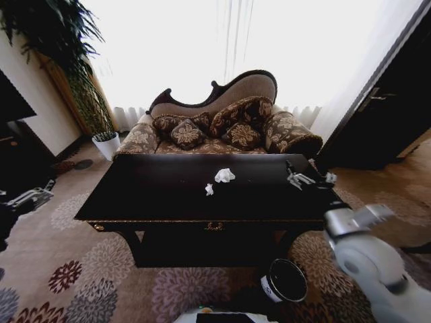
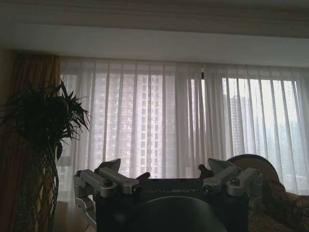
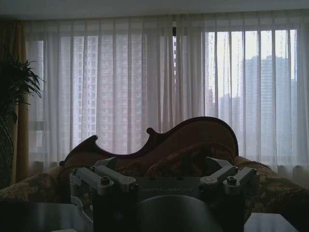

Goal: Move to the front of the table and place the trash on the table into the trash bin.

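Head view: two tissue wads (image 1: 223,176) lie near the table (image 1: 148,195) centre; the bin (image 1: 284,280) stands on the carpet before its right front. Right gripper (image 1: 306,178) hovers over the table's right edge, left gripper (image 1: 30,198) left of it. Wrist views: both jaws stand open, holding nothing.

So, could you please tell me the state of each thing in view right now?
Table: holding trash.
Larger tissue wad: lying on the table.
Smaller tissue wad: lying on the table, apart from the larger one.
Trash bin: upright on the carpet, open-topped.
Right gripper: raised over the table's right end.
Left gripper: beside the table's left end.
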Robot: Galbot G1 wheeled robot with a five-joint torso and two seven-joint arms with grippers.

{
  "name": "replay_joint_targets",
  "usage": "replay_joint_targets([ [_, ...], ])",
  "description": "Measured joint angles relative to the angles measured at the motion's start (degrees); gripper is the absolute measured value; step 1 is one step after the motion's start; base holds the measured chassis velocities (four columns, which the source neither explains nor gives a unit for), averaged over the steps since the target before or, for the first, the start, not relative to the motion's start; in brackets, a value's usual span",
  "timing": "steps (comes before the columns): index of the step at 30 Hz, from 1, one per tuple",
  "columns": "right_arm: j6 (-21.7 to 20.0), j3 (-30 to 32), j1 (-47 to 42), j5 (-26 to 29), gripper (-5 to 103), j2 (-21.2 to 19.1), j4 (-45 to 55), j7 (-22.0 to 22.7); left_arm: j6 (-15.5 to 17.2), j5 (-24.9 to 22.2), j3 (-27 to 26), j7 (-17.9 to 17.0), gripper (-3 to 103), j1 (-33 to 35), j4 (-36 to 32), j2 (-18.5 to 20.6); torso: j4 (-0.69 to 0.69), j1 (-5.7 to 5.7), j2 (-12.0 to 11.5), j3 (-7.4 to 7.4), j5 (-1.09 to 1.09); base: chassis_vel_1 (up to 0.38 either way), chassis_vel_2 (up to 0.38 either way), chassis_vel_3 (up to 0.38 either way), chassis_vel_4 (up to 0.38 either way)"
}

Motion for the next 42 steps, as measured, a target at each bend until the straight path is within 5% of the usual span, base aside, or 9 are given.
replay_joint_targets([
  [6,-0.9,-7.8,7.1,3.4,100,-6.9,-6.3,0.0,0.1,0.7,0.0,0.0,100,0.6,-0.9,-0.2,-0.01,0.0,0.0,0.0,0.0,0.0,0.0,0.0,0.0],
  [13,-0.3,-27.1,24.4,3.8,100,-10.7,-12.4,-0.4,0.2,1.9,0.3,0.0,100,0.8,-1.6,-1.2,0.0,0.01,0.0,0.0,0.0,0.0,0.0,0.0,0.0],
  [26,-2.4,-51.2,49.1,8.7,100,-10.1,-15.5,1.5,0.2,3.7,1.0,0.0,100,0.5,-1.0,-2.1,-0.01,0.0,0.0,0.0,-0.01,0.0,0.0,0.0,0.0],
  [34,-12.2,-66.2,64.1,16.6,100,-6.0,-18.5,9.5,0.3,4.6,1.8,0.0,100,0.1,-0.7,-2.3,-0.01,0.0,0.0,0.0,-0.01,0.0,0.0,0.0,0.0],
  [42,-16.7,-73.7,72.2,22.3,100,-2.6,-22.4,10.2,0.3,4.9,1.8,0.0,100,0.0,0.1,-2.5,-0.01,0.0,0.0,0.0,-0.02,0.0,0.0,0.0,0.0],
])
